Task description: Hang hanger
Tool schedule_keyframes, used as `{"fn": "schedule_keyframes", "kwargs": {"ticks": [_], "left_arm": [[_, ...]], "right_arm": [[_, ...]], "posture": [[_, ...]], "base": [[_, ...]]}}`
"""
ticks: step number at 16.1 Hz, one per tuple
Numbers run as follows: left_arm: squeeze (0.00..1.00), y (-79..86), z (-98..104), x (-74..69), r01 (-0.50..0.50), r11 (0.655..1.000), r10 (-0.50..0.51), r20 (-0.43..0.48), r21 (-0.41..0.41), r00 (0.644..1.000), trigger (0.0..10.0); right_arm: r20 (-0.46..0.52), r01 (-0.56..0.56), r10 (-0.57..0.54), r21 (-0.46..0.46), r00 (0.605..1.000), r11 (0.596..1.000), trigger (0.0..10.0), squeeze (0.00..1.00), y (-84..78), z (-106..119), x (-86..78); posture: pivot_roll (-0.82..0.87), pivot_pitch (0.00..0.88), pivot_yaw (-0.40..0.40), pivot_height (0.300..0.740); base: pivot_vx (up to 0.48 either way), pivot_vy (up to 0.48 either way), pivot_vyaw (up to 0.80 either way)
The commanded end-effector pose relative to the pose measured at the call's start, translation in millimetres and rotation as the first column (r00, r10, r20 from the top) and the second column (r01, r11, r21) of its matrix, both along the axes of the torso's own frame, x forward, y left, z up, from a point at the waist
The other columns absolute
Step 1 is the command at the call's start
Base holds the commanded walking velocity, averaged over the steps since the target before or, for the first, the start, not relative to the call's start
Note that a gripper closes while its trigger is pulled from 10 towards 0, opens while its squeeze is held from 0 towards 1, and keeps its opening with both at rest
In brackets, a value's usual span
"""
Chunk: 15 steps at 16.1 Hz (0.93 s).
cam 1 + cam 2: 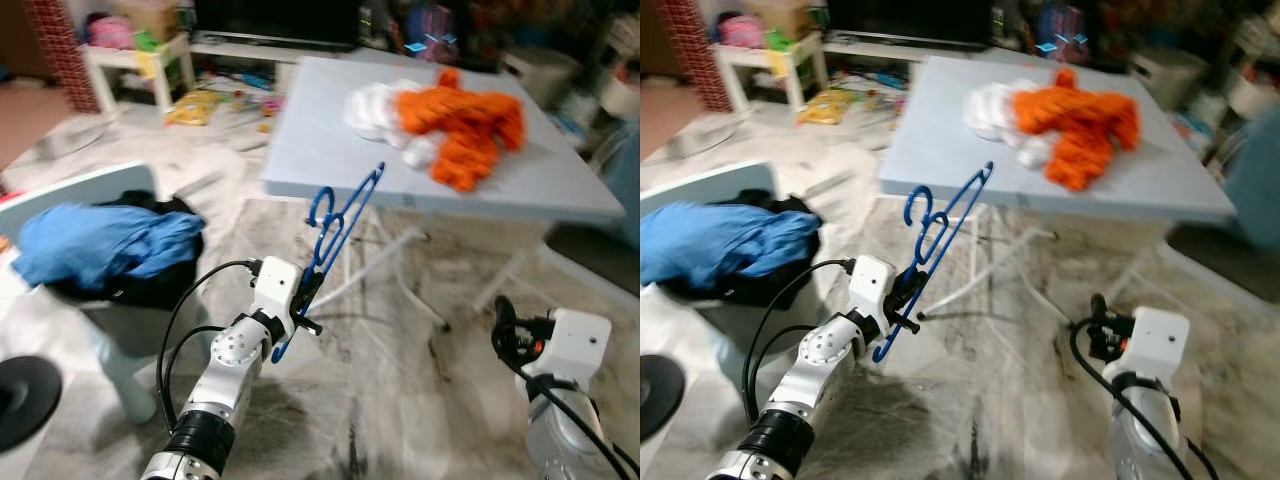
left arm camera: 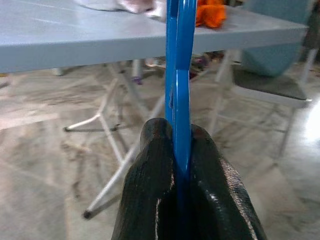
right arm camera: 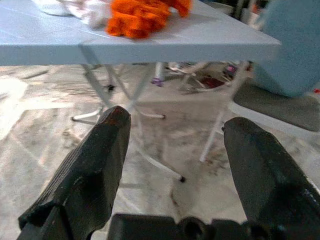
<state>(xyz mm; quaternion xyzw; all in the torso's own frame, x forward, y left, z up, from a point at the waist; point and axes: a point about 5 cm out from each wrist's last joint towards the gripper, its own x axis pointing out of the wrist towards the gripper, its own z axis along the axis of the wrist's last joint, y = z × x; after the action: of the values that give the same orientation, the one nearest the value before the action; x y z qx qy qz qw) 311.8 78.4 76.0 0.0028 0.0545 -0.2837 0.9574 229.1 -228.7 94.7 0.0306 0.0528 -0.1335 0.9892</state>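
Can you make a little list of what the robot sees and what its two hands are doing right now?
left gripper: shut on the blue hanger, holding it up in the air in front of the table
right gripper: open, holding nothing, high over the floor
table: light grey folding table
on the table: orange clothes and white clothes
robot's left side: blue cloth over dark clothes on a chair
hanging step: not yet done
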Motion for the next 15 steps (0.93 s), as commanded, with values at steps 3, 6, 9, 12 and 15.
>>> {"fn": "schedule_keyframes", "kwargs": {"ticks": [3, 6, 9, 12, 15], "left_arm": [[0.0, -5.9, 6.3, 3.0, 0.048, 0.999, -0.048, 0.009, -0.024, 0.999, 10.0], [0.0, -7.3, 4.3, 1.7, 0.082, 0.996, -0.082, -0.011, -0.022, 0.997, 10.0], [0.0, -9.8, 1.9, -0.6, 0.127, 0.992, -0.127, -0.03, -0.023, 0.991, 10.0], [0.0, -10.0, -3.8, -4.6, 0.285, 0.957, -0.281, -0.067, 0.049, 0.957, 10.0], [0.0, -1.6, -12.6, -12.0, 0.463, 0.876, -0.447, -0.137, 0.132, 0.884, 10.0]], "right_arm": [[-0.022, 0.008, -0.008, 0.006, 1.0, 1.0, 10.0, 0.0, -2.2, -3.3, -1.3], [-0.03, 0.007, -0.007, 0.002, 1.0, 1.0, 10.0, 0.0, -1.3, -4.9, -1.4], [-0.035, 0.002, -0.003, -0.008, 0.999, 1.0, 10.0, 0.0, -1.7, -5.2, -1.0], [-0.079, -0.106, 0.097, -0.125, 0.992, 0.987, 10.0, 0.0, -12.1, -2.5, -0.7], [-0.173, -0.331, 0.301, -0.187, 0.938, 0.925, 10.0, 0.0, -19.0, -0.5, -3.9]], "posture": [[0.04, 0.0, -0.082, 0.74], [0.04, 0.0, -0.081, 0.74], [0.04, 0.0, -0.08, 0.74], [0.04, 0.0, -0.081, 0.74], [0.04, 0.0, -0.078, 0.74]], "base": [[0.0, 0.0, -0.8], [0.0, 0.0, -0.8], [0.0, 0.0, -0.8], [0.0, 0.0, -0.8], [0.0, 0.0, -0.23]]}}
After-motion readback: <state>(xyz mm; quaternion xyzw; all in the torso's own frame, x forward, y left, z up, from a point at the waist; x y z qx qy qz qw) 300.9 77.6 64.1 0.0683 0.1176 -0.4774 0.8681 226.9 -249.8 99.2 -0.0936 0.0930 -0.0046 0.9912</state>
